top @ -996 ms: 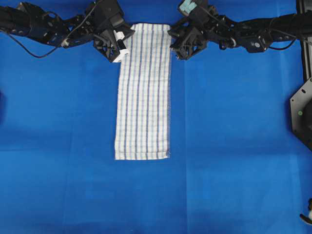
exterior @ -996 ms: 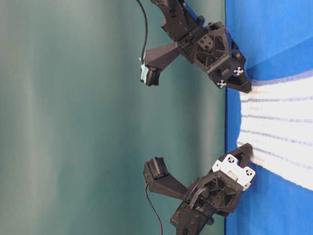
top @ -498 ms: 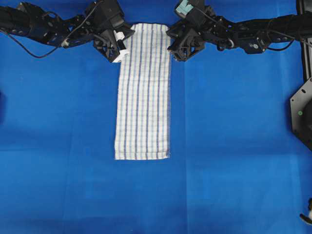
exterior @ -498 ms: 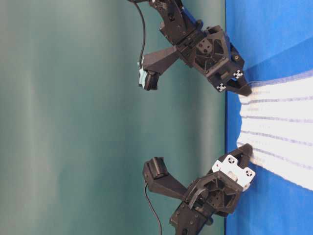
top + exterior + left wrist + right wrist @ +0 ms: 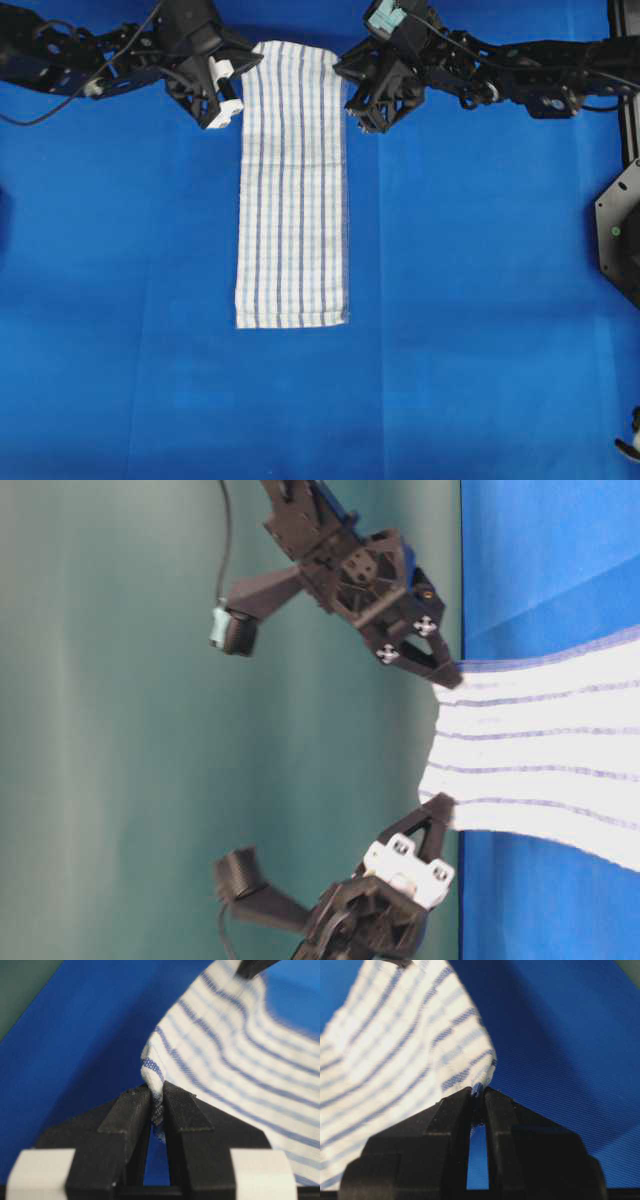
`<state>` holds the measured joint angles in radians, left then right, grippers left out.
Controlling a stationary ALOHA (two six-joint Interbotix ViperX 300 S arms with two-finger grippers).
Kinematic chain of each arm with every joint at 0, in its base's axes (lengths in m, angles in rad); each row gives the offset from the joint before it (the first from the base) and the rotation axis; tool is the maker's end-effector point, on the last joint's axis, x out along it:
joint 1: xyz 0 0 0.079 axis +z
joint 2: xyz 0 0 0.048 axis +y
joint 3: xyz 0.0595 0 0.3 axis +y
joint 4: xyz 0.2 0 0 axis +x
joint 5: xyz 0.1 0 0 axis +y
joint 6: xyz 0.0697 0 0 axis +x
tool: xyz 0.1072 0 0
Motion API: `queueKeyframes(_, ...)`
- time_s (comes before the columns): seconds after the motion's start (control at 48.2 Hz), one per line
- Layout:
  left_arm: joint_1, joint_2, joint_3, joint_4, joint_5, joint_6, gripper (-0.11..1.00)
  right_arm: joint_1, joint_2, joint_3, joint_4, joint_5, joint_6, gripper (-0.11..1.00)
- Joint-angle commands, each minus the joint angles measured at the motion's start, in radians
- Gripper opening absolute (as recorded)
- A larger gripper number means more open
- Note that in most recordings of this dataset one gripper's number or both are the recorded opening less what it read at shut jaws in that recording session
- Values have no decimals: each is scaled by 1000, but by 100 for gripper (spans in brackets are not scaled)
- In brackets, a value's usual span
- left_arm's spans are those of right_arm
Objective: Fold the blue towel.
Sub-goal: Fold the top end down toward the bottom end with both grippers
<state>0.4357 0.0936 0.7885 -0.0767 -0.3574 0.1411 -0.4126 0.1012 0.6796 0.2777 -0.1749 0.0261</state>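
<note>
The blue towel (image 5: 293, 190), a long white strip with thin blue stripes, lies lengthwise on the blue table covering (image 5: 480, 300). Its far end is lifted off the table, seen in the table-level view (image 5: 540, 750). My left gripper (image 5: 243, 68) is shut on the towel's far left corner (image 5: 152, 1072). My right gripper (image 5: 345, 80) is shut on the far right corner (image 5: 480, 1082). The near end (image 5: 291, 318) rests flat on the table.
A black stand (image 5: 620, 235) sits at the right edge of the table. A green wall (image 5: 150, 720) lies behind the arms. Blue covering spreads around the towel on all sides.
Both grippers have risen with the far corners of the towel pinched in them. The far end has come off the table and the left arm has drawn back to the left.
</note>
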Motion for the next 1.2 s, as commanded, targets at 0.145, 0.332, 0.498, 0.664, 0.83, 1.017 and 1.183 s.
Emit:
queueKeyframes(0.145,-107,-127,46,0,-2,-15,5,87,-115,40,2,-2,9,11)
queueKeyframes(0.332,-204,-189,95,-3,6,-21,5,183,-173,91,25,-3,12,11)
queueKeyframes(0.498,-305,-212,123,-9,6,-26,5,265,-195,123,57,-2,12,11)
queueKeyframes(0.664,-410,-209,127,-15,6,-97,5,339,-198,137,80,-2,12,11)
queueKeyframes(0.83,-491,-204,130,-14,0,-155,5,403,-196,137,81,-3,12,11)
queueKeyframes(1.017,-565,-195,130,-15,-2,-184,5,463,-192,137,104,-6,14,11)
queueKeyframes(1.183,-606,-167,121,-17,-25,-207,5,502,-183,137,118,-8,12,11)
